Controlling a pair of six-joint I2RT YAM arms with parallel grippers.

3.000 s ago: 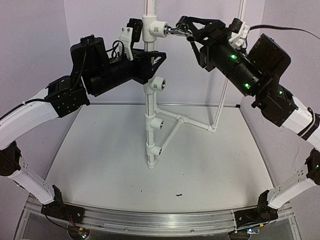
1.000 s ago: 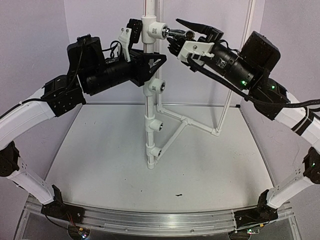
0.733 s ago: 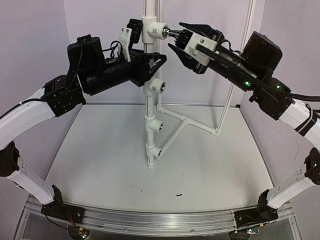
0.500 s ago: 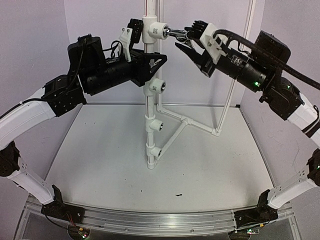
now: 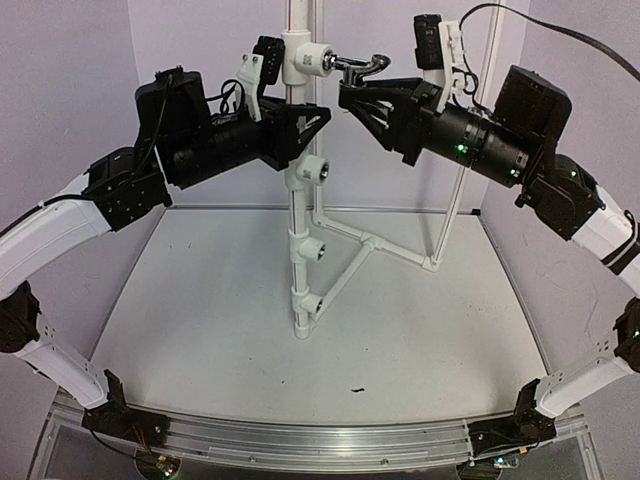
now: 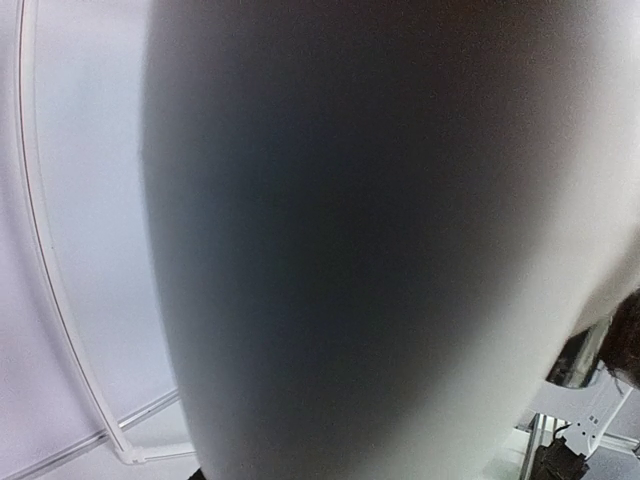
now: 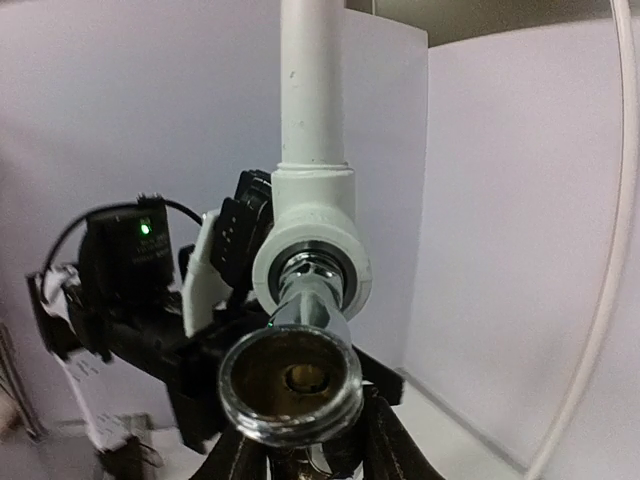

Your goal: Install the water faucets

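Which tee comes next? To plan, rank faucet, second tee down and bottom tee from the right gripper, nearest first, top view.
From the right gripper:
1. faucet, just above it.
2. second tee, below-left.
3. bottom tee, lowest on the pipe.

Shows a white pipe (image 6: 350,250) up close, blurred, filling most of the frame. Catches a thin white tube (image 6: 55,300) at far left, curving down to a corner. Glimpses a shiny metal piece (image 6: 583,355) at lower right, above a white bracket (image 6: 592,415).
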